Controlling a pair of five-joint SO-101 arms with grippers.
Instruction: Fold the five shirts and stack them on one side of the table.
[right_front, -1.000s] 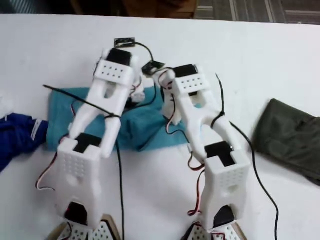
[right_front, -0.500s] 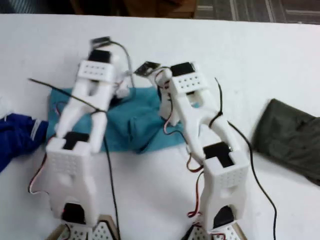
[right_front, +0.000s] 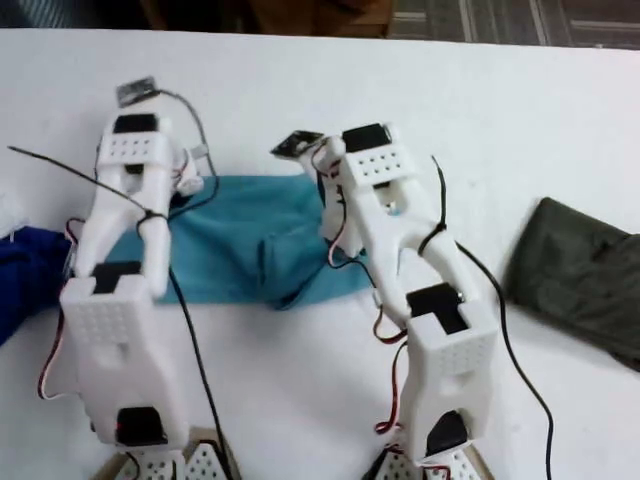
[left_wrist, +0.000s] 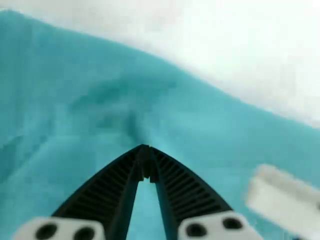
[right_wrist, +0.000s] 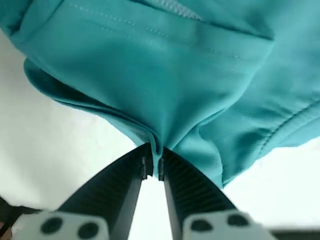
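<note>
Across the middle of the white surface (right_front: 480, 90) lies the teal shirt (right_front: 250, 250), spread out sideways between the two arms, with a raised wrinkle near its middle and its near edge puckered. Over the shirt's left end, the left claw (left_wrist: 144, 152) has its jaws pressed together, with nothing between the tips. At the shirt's right end, the right claw (right_wrist: 152, 157) is likewise closed, pinching a gathered fold of the hem so the cloth bunches around its tips. Right beside the teal shirt, a blue shirt (right_front: 25, 275) sits crumpled at the left edge and, well apart, a dark olive shirt (right_front: 580, 275) at the right.
</note>
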